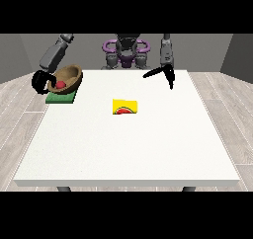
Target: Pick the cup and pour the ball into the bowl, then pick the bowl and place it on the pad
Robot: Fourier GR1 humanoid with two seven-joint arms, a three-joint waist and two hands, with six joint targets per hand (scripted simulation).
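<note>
Bowl [69, 77] with red ball [60, 84] sits tilted on the green pad [61, 98] — gripped by the view's-left hand [40, 81]; yellow cup [125, 107] lies mid-table [128, 149] — view's-right hand [167, 73] spread wide.

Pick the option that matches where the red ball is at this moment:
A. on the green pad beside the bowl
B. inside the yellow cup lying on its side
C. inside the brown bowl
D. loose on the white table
C: the red ball lies inside the brown bowl, which is tilted above the green pad.
</note>
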